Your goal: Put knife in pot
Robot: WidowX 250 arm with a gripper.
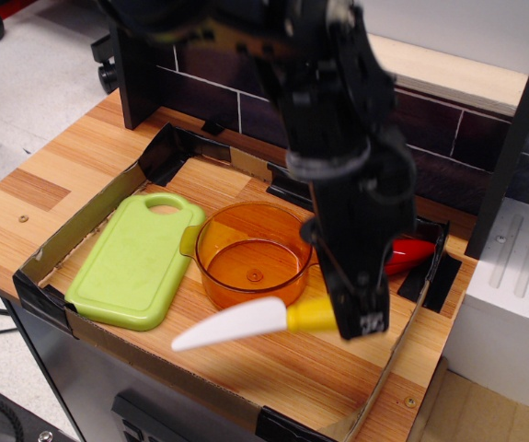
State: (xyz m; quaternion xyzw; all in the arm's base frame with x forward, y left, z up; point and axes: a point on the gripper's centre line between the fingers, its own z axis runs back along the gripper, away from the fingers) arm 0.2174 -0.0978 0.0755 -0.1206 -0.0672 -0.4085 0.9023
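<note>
The knife has a curved white blade and a yellow handle. My gripper is shut on the handle end and holds the knife in the air, blade pointing left, in front of the pot. The pot is a round transparent orange pot standing in the middle of the tray with nothing in it. The arm hides the far end of the knife's handle and the pot's right rim.
A light-green cutting board lies left of the pot. A red chili toy lies at the right behind the arm. All sit in a low cardboard tray on a wooden table. A dark brick wall stands behind.
</note>
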